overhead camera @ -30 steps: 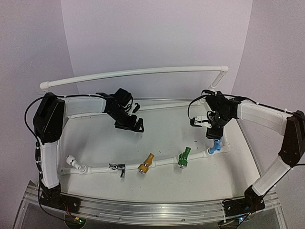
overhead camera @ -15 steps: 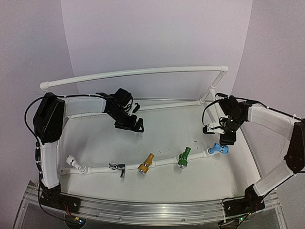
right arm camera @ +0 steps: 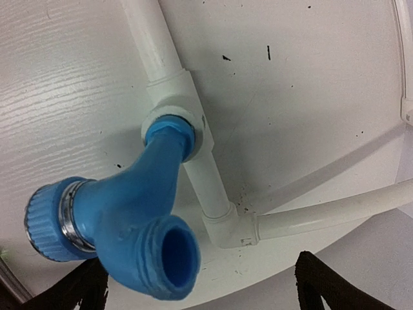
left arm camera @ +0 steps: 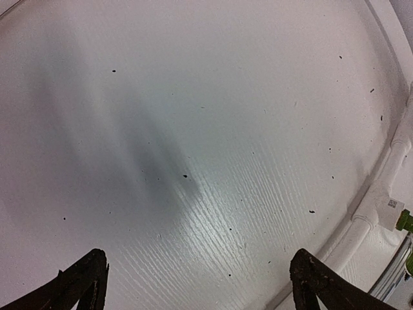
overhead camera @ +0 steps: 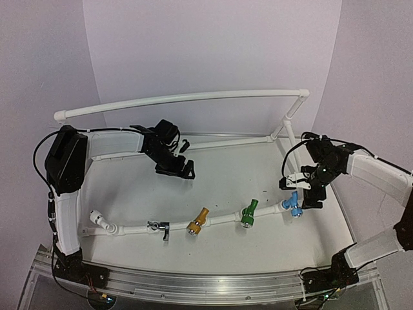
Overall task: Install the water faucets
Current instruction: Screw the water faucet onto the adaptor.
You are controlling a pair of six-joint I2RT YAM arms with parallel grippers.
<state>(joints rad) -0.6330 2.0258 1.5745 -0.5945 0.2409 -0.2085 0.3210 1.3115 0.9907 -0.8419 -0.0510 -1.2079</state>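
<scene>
Right gripper [right arm camera: 200, 258] wide open, empty; blue faucet [right arm camera: 122, 194] sits beside its fingers [right arm camera: 322, 284], so a skewed retreat could knock it off the pipe [right arm camera: 155, 39].

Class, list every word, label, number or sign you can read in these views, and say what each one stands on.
No text can be read in any view.
Sticker on the pipe, left wrist view: dark marks, too small and blurred to read.
Blue faucet, right wrist view: no lettering visible.
</scene>
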